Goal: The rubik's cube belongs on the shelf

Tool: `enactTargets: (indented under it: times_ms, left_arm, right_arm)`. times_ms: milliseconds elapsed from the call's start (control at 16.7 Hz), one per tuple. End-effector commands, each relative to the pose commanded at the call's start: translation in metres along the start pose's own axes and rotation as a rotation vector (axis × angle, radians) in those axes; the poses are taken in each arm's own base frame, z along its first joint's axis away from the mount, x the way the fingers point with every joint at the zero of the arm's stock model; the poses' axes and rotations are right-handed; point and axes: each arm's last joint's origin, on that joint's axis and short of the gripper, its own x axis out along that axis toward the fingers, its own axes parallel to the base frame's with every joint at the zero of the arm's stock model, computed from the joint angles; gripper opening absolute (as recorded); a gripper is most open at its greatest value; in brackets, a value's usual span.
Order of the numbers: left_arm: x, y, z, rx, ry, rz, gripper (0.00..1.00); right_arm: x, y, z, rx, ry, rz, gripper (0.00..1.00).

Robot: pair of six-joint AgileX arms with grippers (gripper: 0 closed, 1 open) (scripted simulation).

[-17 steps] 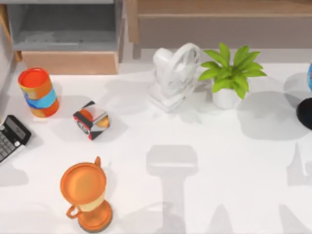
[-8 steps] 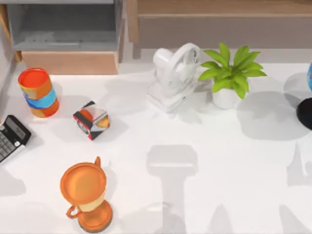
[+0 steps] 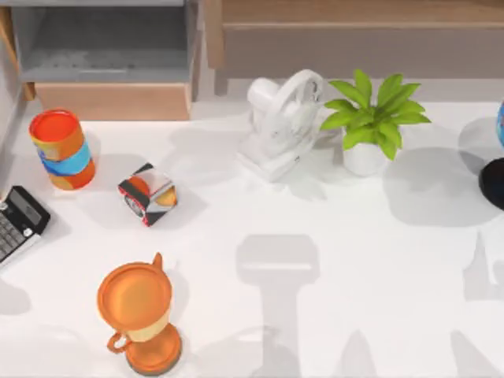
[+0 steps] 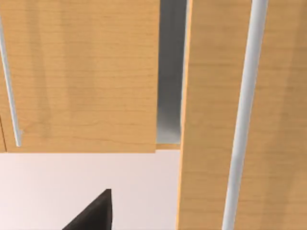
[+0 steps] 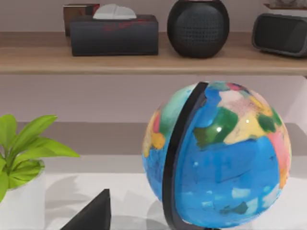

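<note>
The rubik's cube is on the table's left. The shelf (image 3: 354,12) is a long light-brown wooden ledge with a grey-brown front panel (image 3: 354,51) along the table's back right. In the right wrist view the shelf (image 5: 43,60) carries a dark tissue box (image 5: 114,33), a round black speaker (image 5: 197,26) and a dark radio (image 5: 282,32). A dark piece of my left gripper (image 4: 93,213) shows before wooden cabinet panels. A dark piece of my right gripper (image 5: 91,213) sits near a globe (image 5: 220,153).
On the white table stand a glossy black, white and orange cube (image 3: 147,194), an orange-and-blue can (image 3: 61,149), an orange trophy cup (image 3: 139,319), a calculator (image 3: 16,220), a white fan (image 3: 282,122) and a potted plant (image 3: 374,118). A grey-lined box compartment (image 3: 102,47) sits back left.
The arm shadow at the table's left front edge has shrunk a little. The things on the table have stayed where they were.
</note>
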Motion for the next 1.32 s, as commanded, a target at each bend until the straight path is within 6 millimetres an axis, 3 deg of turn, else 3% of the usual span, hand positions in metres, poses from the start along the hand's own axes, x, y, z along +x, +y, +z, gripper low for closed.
enactTargets:
  times_ms: [180, 420, 900, 1140, 1320]
  left_arm:
    - [0.001, 0.003, -0.024, -0.013, 0.110, -0.012, 1.00]
    - [0.006, 0.014, -0.070, -0.043, 0.299, -0.027, 1.00]
    - [0.039, 0.082, -0.163, -0.198, 0.612, -0.046, 1.00]
    - [0.073, 0.121, -0.183, -0.373, 0.690, -0.095, 1.00]
    - [0.105, 0.145, -0.180, -0.543, 0.719, -0.168, 1.00]
  right_arm:
    - [0.000, 0.000, 0.000, 0.000, 0.000, 0.000, 1.00]
    - [0.000, 0.000, 0.000, 0.000, 0.000, 0.000, 1.00]
    - [0.000, 0.000, 0.000, 0.000, 0.000, 0.000, 1.00]
    - [0.000, 0.000, 0.000, 0.000, 0.000, 0.000, 1.00]
    - [0.000, 0.000, 0.000, 0.000, 0.000, 0.000, 1.00]
